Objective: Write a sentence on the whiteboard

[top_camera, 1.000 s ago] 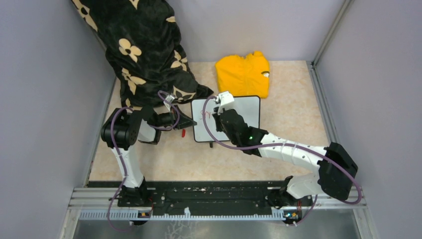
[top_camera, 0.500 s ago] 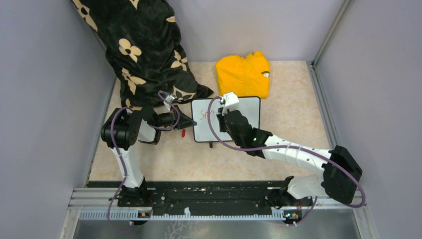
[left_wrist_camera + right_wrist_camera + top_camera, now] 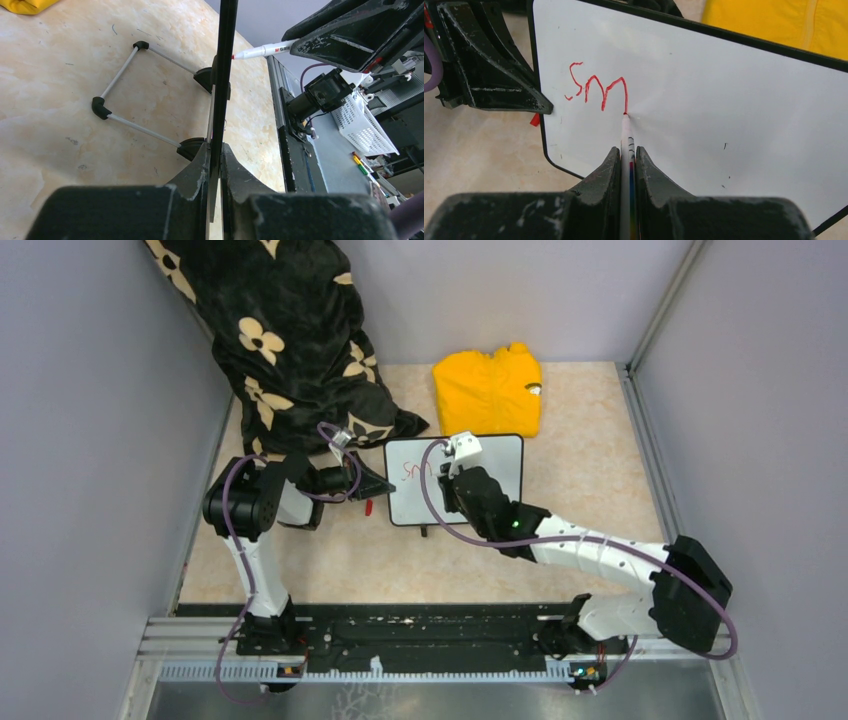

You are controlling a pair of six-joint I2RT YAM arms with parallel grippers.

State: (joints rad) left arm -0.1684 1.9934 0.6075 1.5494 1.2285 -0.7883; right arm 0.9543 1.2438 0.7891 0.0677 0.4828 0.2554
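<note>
We see the whiteboard (image 3: 497,468) near the middle of the surface (image 3: 590,480). It is just in front of the yellow garment (image 3: 488,390) and beside the black cloth with pale flowers (image 3: 290,350). The left fingers (image 3: 202,170) are pinching the black rim of the board at its left side. In the left wrist view the board shows edge-on between them, and a thin wire stand (image 3: 120,75) with black corners rests on the surface behind it. The right fingers (image 3: 613,167) are pressed on a marker (image 3: 626,145), and its red tip touches the white face of the board. The sentence (image 3: 596,87) is only begun: we read the red letters "Sm" in the left part of the board, and the tip stands at the end of the "m". A small red thing (image 3: 535,120) lies near the left rim; we cannot tell what it is.
</note>
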